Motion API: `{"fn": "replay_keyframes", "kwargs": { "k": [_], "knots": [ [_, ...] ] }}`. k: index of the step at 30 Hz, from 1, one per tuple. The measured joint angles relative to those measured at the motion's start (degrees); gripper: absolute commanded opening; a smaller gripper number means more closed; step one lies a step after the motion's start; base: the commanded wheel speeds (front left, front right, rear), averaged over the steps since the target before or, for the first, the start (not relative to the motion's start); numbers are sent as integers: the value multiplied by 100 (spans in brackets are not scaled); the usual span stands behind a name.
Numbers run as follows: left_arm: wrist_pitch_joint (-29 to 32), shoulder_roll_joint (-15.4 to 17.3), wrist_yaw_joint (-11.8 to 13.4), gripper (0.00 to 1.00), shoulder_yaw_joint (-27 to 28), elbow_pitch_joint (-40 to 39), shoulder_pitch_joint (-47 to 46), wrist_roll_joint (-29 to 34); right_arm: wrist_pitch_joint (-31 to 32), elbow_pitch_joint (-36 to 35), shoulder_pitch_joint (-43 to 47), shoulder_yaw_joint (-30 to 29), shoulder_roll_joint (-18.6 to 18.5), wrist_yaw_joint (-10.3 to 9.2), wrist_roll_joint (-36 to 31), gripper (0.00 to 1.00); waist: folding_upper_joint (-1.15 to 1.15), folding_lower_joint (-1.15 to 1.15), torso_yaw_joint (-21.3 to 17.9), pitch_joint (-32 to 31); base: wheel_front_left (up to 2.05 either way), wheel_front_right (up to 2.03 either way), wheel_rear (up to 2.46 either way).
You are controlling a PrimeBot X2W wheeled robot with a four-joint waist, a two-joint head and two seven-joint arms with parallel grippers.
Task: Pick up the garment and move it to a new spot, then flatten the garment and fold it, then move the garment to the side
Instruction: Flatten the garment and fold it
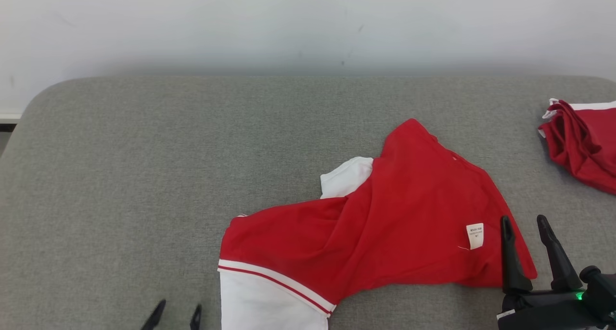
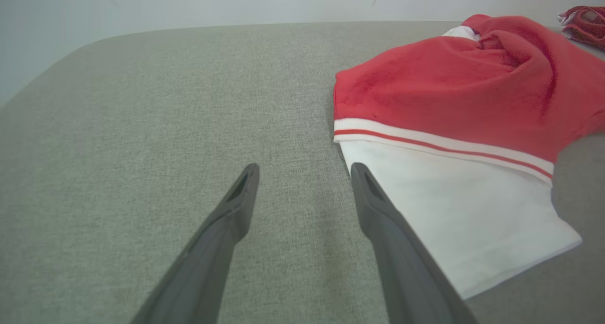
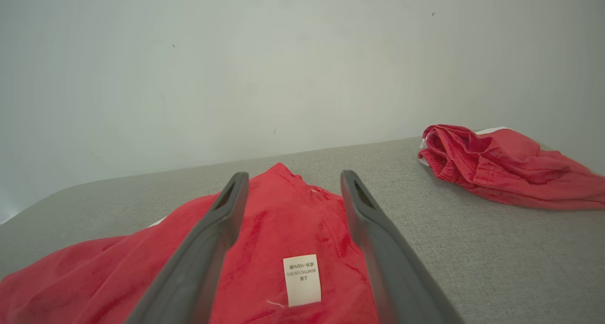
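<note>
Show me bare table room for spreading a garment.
Bare: the table's left half, from the red-and-white garment to the left edge, and the far strip by the wall. Crowded: the right side, with the bunched red garment.

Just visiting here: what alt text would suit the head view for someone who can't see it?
A crumpled red-and-white fabric garment with a white care label lies on a grey cloth-covered table. The right gripper is open at its right edge, the left gripper open at lower left; a second red garment lies far right.
</note>
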Motion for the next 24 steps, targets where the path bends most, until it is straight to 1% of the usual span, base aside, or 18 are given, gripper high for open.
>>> {"fn": "replay_keyframes", "kwargs": {
  "k": [3,9,16,24],
  "knots": [
    [0,23,-2,100,42,-48,-270,31,-1,36,-17,53,14,0,0,100,0,0,-86,5,0,0,0],
    [60,-111,3,100,-23,33,-889,52,-11,101,-81,105,12,0,-1,100,0,0,-313,48,0,0,0],
    [196,76,-57,100,41,682,-1457,-142,-13,155,-196,158,48,0,-7,100,0,0,-657,173,0,0,0],
    [296,86,-149,100,-287,1436,-1702,-308,-14,179,-270,135,109,0,-20,100,1,0,-994,368,0,0,0]
  ]
}}
